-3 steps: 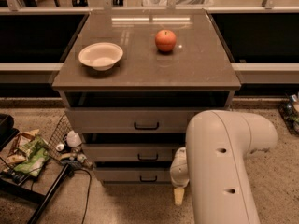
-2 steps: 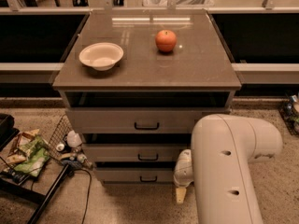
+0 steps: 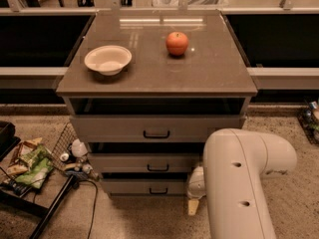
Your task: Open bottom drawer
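Sitting lowest of 3 grey-beige drawers, the bottom drawer (image 3: 130, 186) is showing a flat front with a small black bar handle (image 3: 158, 191) at its middle, just above the floor (image 3: 144, 222). The middle drawer (image 3: 124, 163) and the top drawer (image 3: 109, 128) are stacking above it, each with a dark gap running over its front; what is lying inside any of the 3 is not showing. On the cabinet top (image 3: 214, 73) a pale bowl (image 3: 108, 59) is resting toward the left, its hollow showing only its own pale surface, and a red-orange apple (image 3: 177, 43) is standing well apart from it, nearer the back. Left of the cabinet, a wire basket (image 3: 62, 141) is leaning near the floor with a white bottle (image 3: 78, 148) and small items by it, and green and brown packets (image 3: 27, 163) are lying further left. A black cable (image 3: 93, 208) is trailing across the floor.

The white arm (image 3: 239, 183) is filling the lower right, covering the right ends of the lower drawers. The gripper (image 3: 193, 205) is hanging just beside the bottom drawer's right corner, low near the floor and right of the handle, apart from it; whether it is wide or narrow I cannot tell. Open floor is lying in front of the bottom drawer, between the cable on the left and the arm on the right.
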